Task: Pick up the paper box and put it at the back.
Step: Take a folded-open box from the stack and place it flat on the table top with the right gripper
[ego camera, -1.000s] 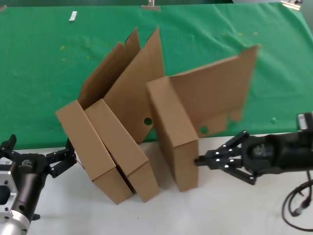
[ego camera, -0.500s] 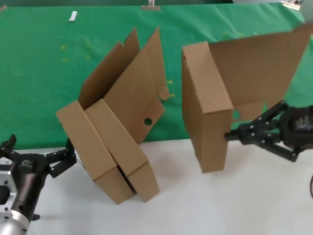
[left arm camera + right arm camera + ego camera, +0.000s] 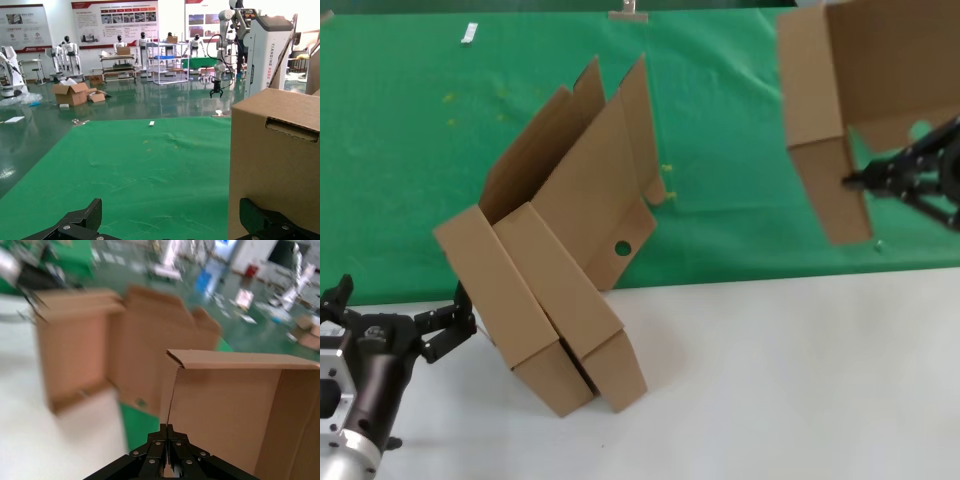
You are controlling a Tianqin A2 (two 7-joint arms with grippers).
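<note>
My right gripper [image 3: 852, 182] is shut on the front wall of the paper box [image 3: 825, 120], a brown cardboard mailer with its lid flap up. It holds the box in the air over the green cloth [image 3: 410, 160] at the far right. In the right wrist view the jaws [image 3: 169, 432] pinch the wall edge of the box [image 3: 225, 405]. My left gripper [image 3: 440, 330] is open and idle at the near left on the white table, beside the other boxes. In the left wrist view its fingers [image 3: 85, 217] stand wide apart.
Two other brown cardboard boxes [image 3: 555, 290] lean together at the left centre, across the cloth's front edge and the white tabletop [image 3: 770, 380]. One of them [image 3: 275, 165] fills the left wrist view's side. Small clips [image 3: 469, 33] lie at the cloth's far edge.
My right gripper has lifted the paper box off the table and carried it up, right and back over the green cloth. The left arm and two other boxes have not moved.
</note>
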